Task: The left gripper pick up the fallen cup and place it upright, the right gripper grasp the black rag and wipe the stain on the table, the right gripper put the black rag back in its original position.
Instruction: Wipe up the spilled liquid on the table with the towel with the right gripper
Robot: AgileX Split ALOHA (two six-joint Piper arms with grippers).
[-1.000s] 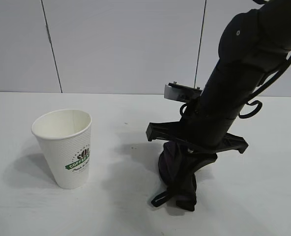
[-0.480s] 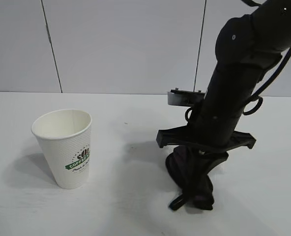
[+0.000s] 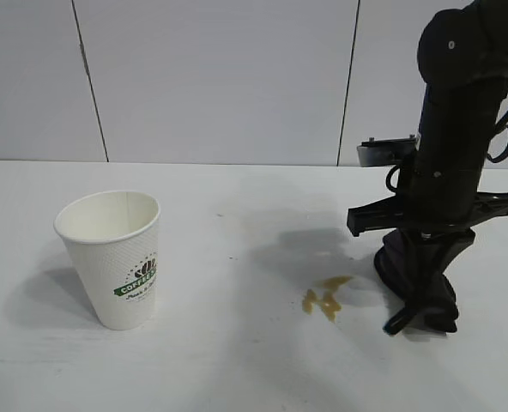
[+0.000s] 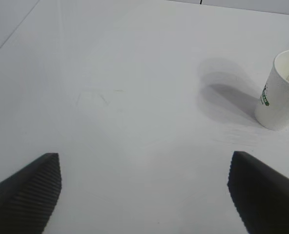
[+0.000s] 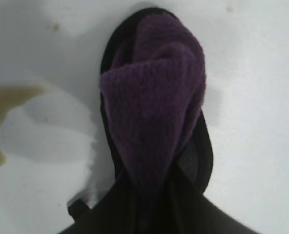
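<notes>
Looking down on a big white table (image 4: 134,73). Two dark ridged fingers (image 4: 30,187) of the left gripper (image 4: 144,192) set wide apart, high over bare table. White cup (image 4: 281,92) standing upright off to one side, well apart from the fingers, with a soft shadow beside it.

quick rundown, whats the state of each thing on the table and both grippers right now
cup: upright, open end up, standing alone on the table's left side
rag: bunched, clamped in the right gripper, pressed on the table beside the stain
stain: amber smear on the table, not wiped away
right gripper: pointing down, shut on the rag
left gripper: wide open, holding nothing, clear of the cup
table: white, stained in one spot
</notes>
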